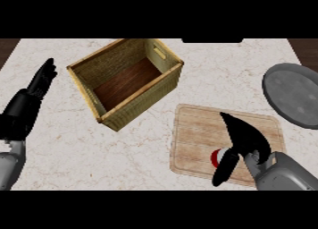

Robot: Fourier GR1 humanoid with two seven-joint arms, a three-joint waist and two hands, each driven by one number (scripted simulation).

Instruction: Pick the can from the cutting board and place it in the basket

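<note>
Reaching over the cutting board [201, 134], my right hand [244, 138] has curved fingers around the can [219, 156], gripping nothing yet. I worry the thumb nudges the can over if I close off-centre. The basket [106, 117] stands empty nearby on the tabletop [69, 147]. My left hand [30, 100] rests open at left.

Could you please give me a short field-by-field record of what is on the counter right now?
basket: upper centre, nothing inside
cutting board: right of centre, below the basket
can: on the board, mostly hidden by the hand
right hand: over the can, fingers open
left hand: resting open at the left edge
grey plate: right edge
</note>
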